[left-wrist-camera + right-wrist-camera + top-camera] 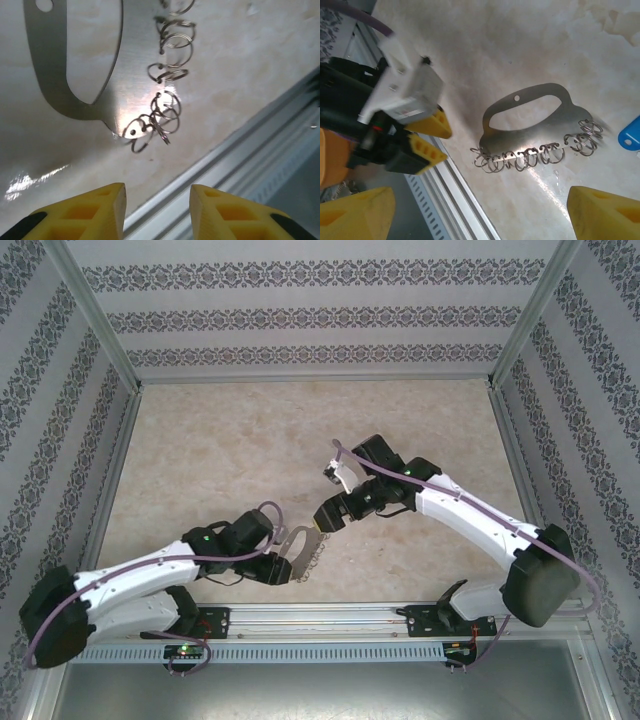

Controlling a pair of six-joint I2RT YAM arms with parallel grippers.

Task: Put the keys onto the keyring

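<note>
Item: keyring [535,136], flat on the bench [250,440] near the front rail [455,200], split rings along one edge. I see the blue key [631,136] on open bench beside it, cut off by the frame edge. My left claw [157,200]: parted, empty. My right claw [481,200]: wide apart, empty.

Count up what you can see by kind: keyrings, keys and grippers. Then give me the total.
keyring, small rings along its edge counted with it: 1
blue key, partly cut off by the picture's edge: 1
grippers: 2, the left gripper and the right gripper
Total: 4
</note>
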